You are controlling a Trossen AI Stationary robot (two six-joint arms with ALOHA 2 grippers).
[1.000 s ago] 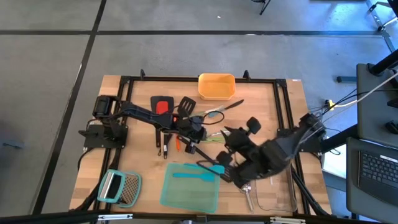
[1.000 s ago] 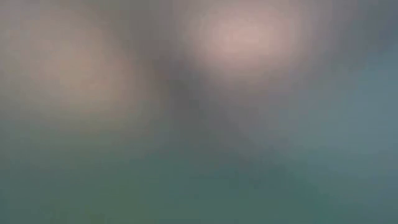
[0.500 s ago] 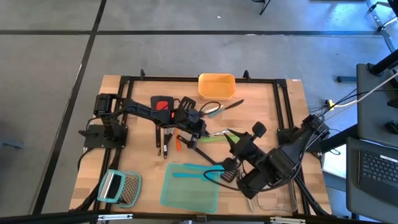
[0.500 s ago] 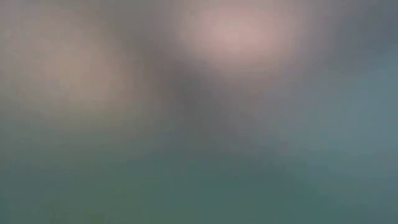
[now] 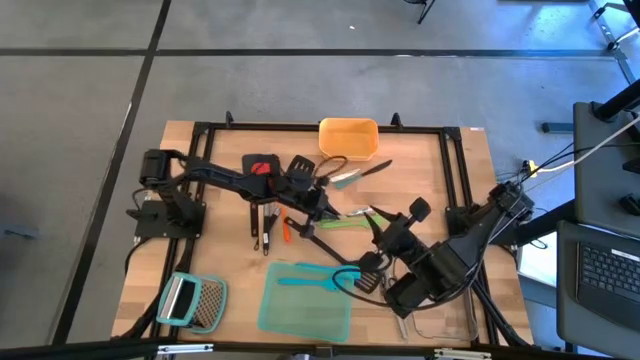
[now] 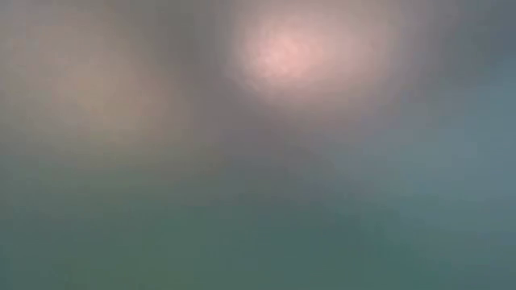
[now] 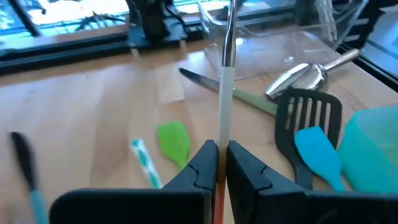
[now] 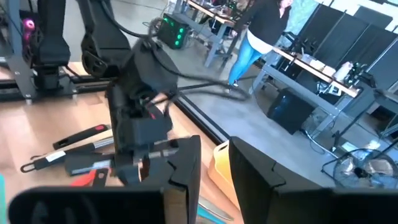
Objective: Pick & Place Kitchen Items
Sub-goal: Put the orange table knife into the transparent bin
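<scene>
At table centre, left gripper (image 7: 222, 152) pinched tight on slim utensil with pale and silver shaft (image 7: 226, 93); shaft running straight out from between the fingers, far end out of frame. Working end not made out.

Just beyond, lying loose on the wooden table (image 5: 210, 250): green silicone spatula (image 7: 173, 140), striped teal-and-white stick (image 7: 146, 163), green-handled knife (image 7: 199, 78), silver scoop (image 7: 298, 74), black slotted turner (image 7: 308, 115). Teal spatula (image 7: 317, 149) in shallow teal container (image 5: 305, 300). Clear container (image 7: 280, 37) farther off. Red turner (image 5: 262, 168) and orange tub (image 5: 348, 138) toward the far edge.

Right gripper (image 5: 374, 228) near the green spatula, fingers apart, nothing between them.

Judged step: pick done, carry pending. Next move likely calls for lifting clear of the clutter, swinging to a container, letting go only once the shaft sits over it. Which container, cannot tell.
</scene>
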